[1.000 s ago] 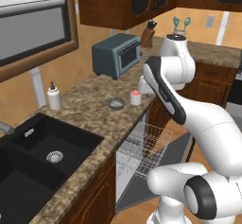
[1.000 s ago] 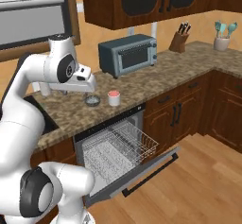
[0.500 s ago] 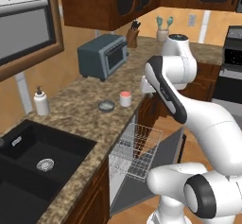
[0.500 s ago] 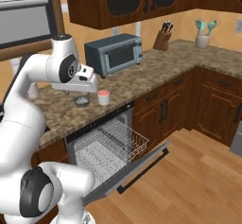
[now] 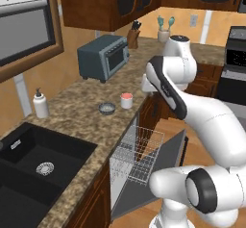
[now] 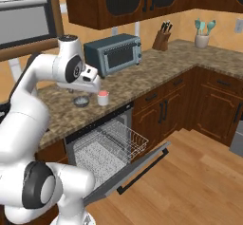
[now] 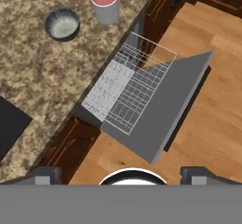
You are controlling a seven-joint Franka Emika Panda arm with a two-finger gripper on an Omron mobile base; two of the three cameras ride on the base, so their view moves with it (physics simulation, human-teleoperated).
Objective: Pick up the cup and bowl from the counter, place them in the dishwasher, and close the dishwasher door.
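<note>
Granite counter (image 7: 42, 76) edge beside cup (image 7: 105, 2).

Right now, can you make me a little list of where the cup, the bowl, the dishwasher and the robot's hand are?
cup: upright on the counter, near its edge, empty
bowl: on the counter beside the cup, apart from it
dishwasher door: hanging open
dishwasher rack: pulled out, nothing in it
gripper: open, high over the open dishwasher, holding nothing
toaster oven: at the back of the counter
</note>
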